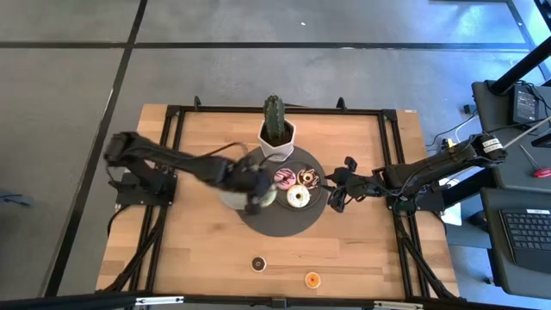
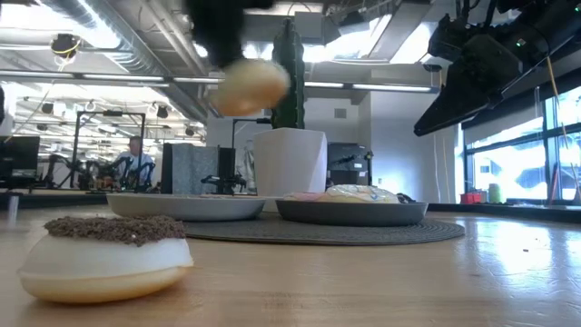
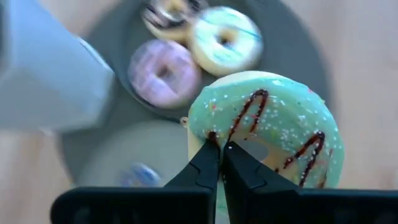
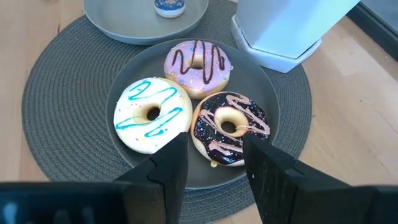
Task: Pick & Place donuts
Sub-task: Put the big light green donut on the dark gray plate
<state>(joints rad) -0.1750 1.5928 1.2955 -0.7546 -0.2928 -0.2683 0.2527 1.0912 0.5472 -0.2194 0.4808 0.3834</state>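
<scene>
My left gripper [image 1: 253, 201] hangs over the pale grey plate [image 3: 118, 158], shut on a green-frosted donut [image 3: 273, 127] with chocolate drizzle. In the low view this donut [image 2: 247, 86] floats high above the plates. A tiny blue-topped donut [image 4: 169, 5] lies in the pale plate. The dark plate [image 4: 121, 93] carries a pink donut [image 4: 198, 65], a white donut [image 4: 151, 116] with blue drizzle and a dark donut [image 4: 230, 127]. My right gripper [image 4: 214, 165] is open, hovering at this plate's right rim, touching nothing. My left gripper pinches the green donut by its rim [image 3: 208, 124] between the two fingers, which are almost together. The fingers [image 3: 202, 165] come from above, pointing down. The donut is lifted clear, well above the pale plate, with its cream underside [image 2: 238, 98] showing in the low view.
A white pot [image 1: 277, 138] with a cactus stands just beyond the plates, on the far edge of the round dark mat [image 1: 284, 226]. A small dark donut [image 1: 257, 263] and an orange one [image 1: 312, 279] lie on bare wood near the table's near edge.
</scene>
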